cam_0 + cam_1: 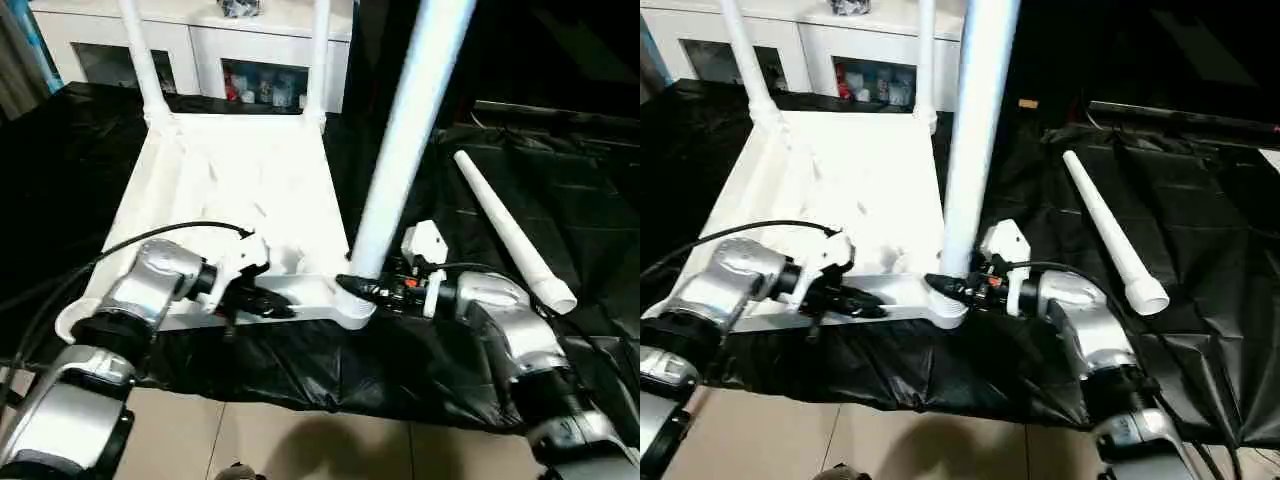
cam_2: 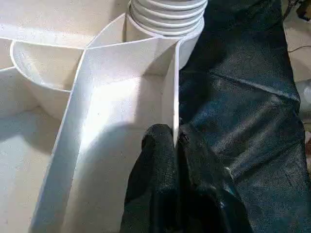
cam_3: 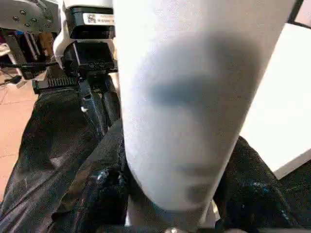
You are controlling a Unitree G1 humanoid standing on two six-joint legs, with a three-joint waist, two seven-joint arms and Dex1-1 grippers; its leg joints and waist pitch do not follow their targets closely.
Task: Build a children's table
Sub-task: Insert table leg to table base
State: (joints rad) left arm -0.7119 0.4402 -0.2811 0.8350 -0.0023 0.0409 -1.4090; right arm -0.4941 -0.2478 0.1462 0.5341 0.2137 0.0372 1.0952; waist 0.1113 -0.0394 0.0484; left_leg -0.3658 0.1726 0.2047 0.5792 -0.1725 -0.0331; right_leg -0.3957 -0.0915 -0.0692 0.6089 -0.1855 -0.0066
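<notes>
Black sheet (image 1: 420,370) covers the work surface; white cabinet w/ glass doors (image 1: 200,45) stands behind its far edge.

Tabletop (image 1: 240,190) lies upside down on the sheet's left half, ribbed underside up, near edge close to the sheet's near edge. Two legs already upright in the far corner sockets: far-left leg (image 1: 143,60) & far-right leg (image 1: 318,55).

Third leg (image 1: 405,130) stands in the near-right corner socket (image 1: 352,305), tilted a bit to the right. Right gripper (image 1: 365,288) is at its base, just above the socket; fingers closed around the tube, one black finger (image 3: 99,194) each side in the right wrist view.

Fourth leg (image 1: 510,232) lies loose on the sheet, right of the tabletop, well apart from it, wide end toward the near-right.

Left gripper (image 1: 268,303) is on the tabletop's near edge, left of the near-right socket. Left wrist view: fingers (image 2: 158,165) pinch the thin upright rim wall (image 2: 170,97), jaws narrow, one finger each side of the wall. Near-left socket (image 1: 72,322) mostly hidden behind the left forearm.
</notes>
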